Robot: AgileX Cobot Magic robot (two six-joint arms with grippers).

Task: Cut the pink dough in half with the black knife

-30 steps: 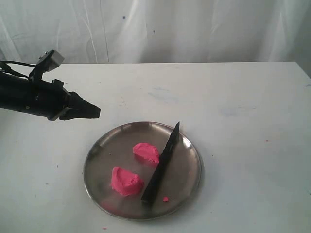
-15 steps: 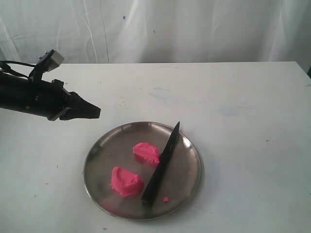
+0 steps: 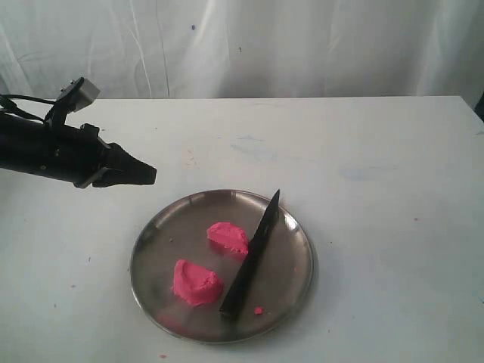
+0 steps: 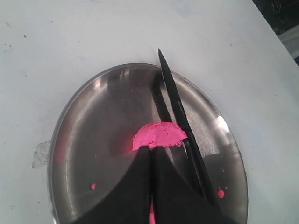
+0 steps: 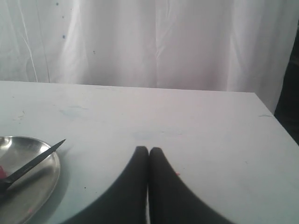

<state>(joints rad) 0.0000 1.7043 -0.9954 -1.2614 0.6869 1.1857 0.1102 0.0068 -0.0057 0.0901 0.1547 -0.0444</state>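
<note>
Bright, diffuse light; soft shadows, mild glare on the steel plate.

The plate is polished metal, glossy enough to mirror the black knife, which is matt throughout (blade and handle alike). The pink dough looks soft and matt. The table is smooth, faintly scuffed white; the backdrop is white cloth.

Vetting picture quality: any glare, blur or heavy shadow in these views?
Exterior view: soft even light, pink dough and black knife sharp. Left wrist view: the knife mirrors in the steel plate, a glare spot on its rim; left gripper a featureless silhouette. Right wrist view: right gripper black, soft-edged.
</note>
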